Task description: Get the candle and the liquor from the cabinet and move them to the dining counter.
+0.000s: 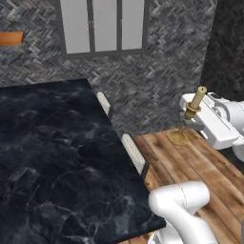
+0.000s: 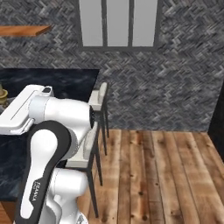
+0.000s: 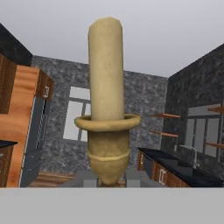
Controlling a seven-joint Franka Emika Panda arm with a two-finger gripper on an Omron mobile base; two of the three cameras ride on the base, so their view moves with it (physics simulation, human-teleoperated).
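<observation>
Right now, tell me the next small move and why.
Probably carry the candle sideways over the dining counter. The gripper is shut on the candle's holder, and in the left base view it hangs beside the slab's edge, above the wood floor, not the marble.

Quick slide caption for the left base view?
Gripper shut on the candle, carried beside the dining counter.
</observation>
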